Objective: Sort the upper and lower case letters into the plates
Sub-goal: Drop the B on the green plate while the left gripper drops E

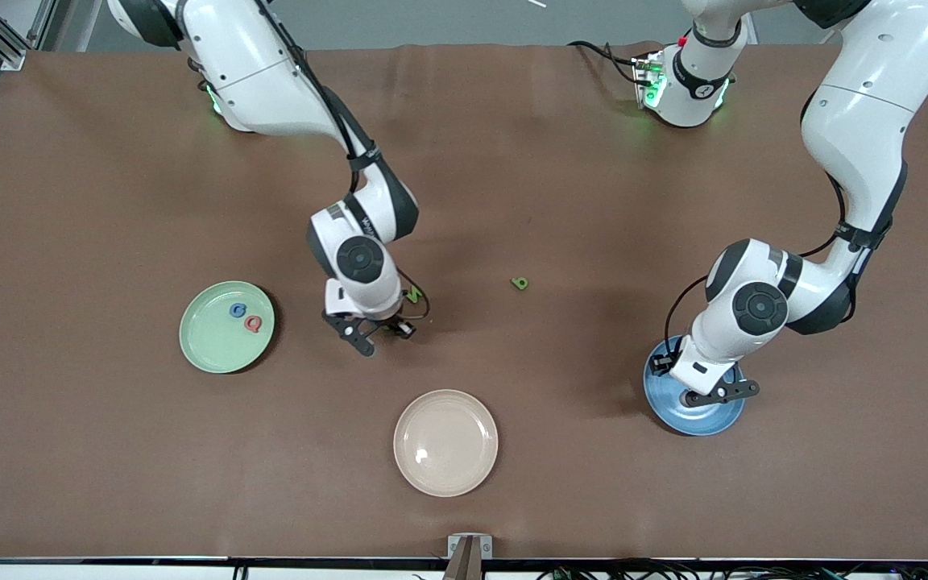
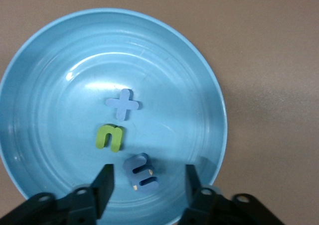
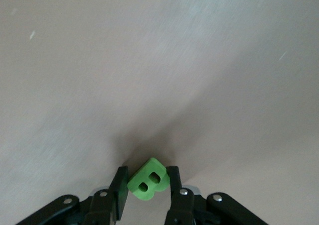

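My right gripper (image 3: 147, 184) is shut on the green B (image 3: 148, 180), low over the brown table near its middle; it also shows in the front view (image 1: 383, 331). A green N (image 1: 414, 296) lies on the table beside it. Another small green letter (image 1: 519, 283) lies toward the left arm's end. The mint plate (image 1: 198, 354) holds a blue G (image 1: 238, 310) and a red Q (image 1: 253, 323). My left gripper (image 2: 148, 185) is open over the blue plate (image 2: 60, 85), which holds a blue x (image 2: 122, 104), a green n (image 2: 109, 137) and a blue m (image 2: 141, 172).
A cream-beige plate (image 1: 445, 475) sits nearer to the front camera than the right gripper and holds nothing. The blue plate (image 1: 706, 423) lies toward the left arm's end of the table, partly under the left hand (image 1: 714, 395).
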{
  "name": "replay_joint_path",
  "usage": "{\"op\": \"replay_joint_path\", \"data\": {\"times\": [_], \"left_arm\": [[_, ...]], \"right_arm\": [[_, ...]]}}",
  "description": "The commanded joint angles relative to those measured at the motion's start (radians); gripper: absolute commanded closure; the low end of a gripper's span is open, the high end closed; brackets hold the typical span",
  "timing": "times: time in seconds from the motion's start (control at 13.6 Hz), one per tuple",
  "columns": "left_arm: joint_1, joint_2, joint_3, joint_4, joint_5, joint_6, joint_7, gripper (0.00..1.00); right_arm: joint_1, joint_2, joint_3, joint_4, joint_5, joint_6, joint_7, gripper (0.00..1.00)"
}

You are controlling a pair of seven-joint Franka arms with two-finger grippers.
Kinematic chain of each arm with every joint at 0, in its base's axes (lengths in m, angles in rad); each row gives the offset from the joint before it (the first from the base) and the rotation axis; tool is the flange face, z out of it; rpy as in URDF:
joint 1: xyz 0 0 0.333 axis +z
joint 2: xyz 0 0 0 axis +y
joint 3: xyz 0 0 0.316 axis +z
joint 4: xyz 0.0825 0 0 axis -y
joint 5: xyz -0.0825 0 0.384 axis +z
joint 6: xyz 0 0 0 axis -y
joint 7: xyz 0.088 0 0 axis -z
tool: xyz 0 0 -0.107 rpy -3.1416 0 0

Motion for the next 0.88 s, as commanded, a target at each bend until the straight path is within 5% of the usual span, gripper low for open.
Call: {"op": "replay_joint_path", "data": {"times": [0.0,0.37,0.81], "left_arm": [[-0.012,-0.018,-0.011,-0.001,0.019,-0.011,-0.018,0.12],[-0.039,-0.046,-0.167,-0.027,0.008,-0.124,-0.324,0.16],[-0.186,-0.037,-0.177,-0.081,0.008,-0.100,-0.685,0.22]], "right_arm": [[-0.105,-0.118,0.016,-0.062,-0.017,-0.084,-0.161,1.00],[-0.312,-0.316,0.016,-0.249,-0.017,-0.091,-0.570,1.00],[-0.520,-0.339,0.018,-0.321,-0.014,-0.056,-0.924,1.00]]}}
